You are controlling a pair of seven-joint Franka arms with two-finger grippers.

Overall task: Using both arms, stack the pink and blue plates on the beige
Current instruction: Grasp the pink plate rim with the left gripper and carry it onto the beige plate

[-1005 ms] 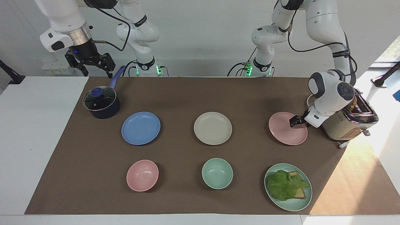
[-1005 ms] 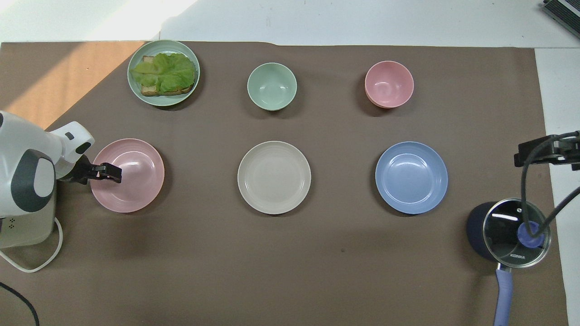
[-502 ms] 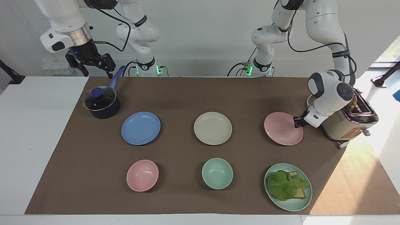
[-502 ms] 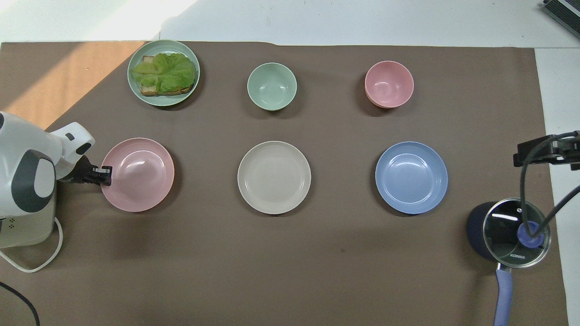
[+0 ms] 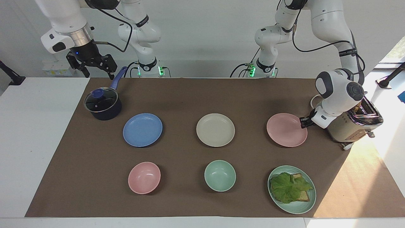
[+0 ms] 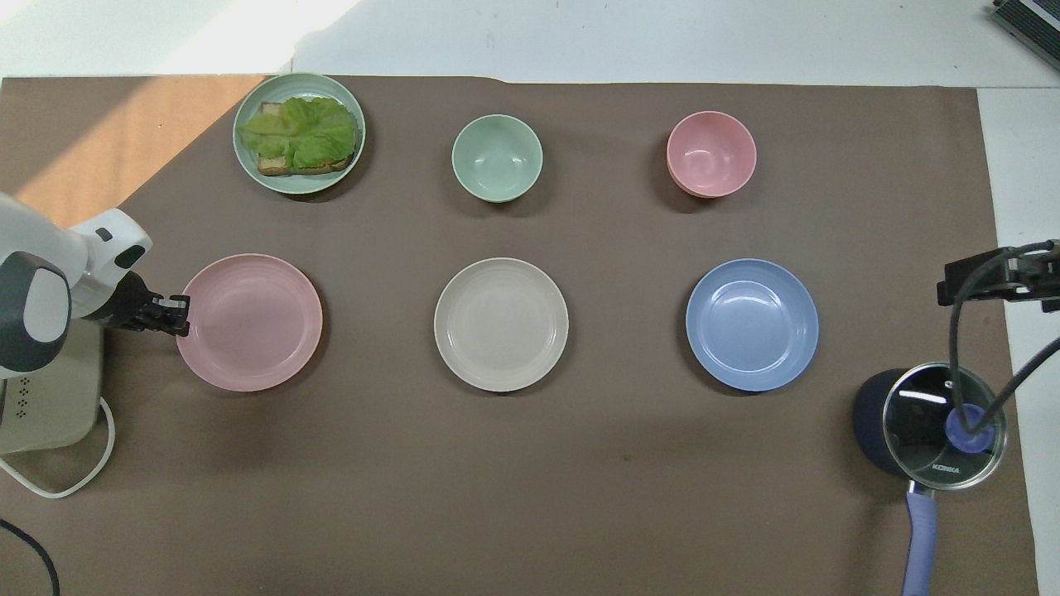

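At table's end, left gripper (image 5: 303, 122) apparently pinches pink plate (image 5: 286, 130).

A: What covered the white table (image 5: 38, 142)?

B: A brown paper mat (image 5: 190, 98). On it sat three shallow round glossy plates in a row: cornflower blue (image 5: 142, 129), cream-beige (image 5: 215, 129), pale pink (image 5: 286, 130).

A: And farther from the robots?

B: A pink bowl (image 5: 144, 177), a mint-green bowl (image 5: 220, 175) and a mint-green plate of lettuce and toast (image 5: 291, 189). A lidded dark saucepan (image 5: 102, 104) and a beige toaster (image 5: 351, 125) stood at the ends.
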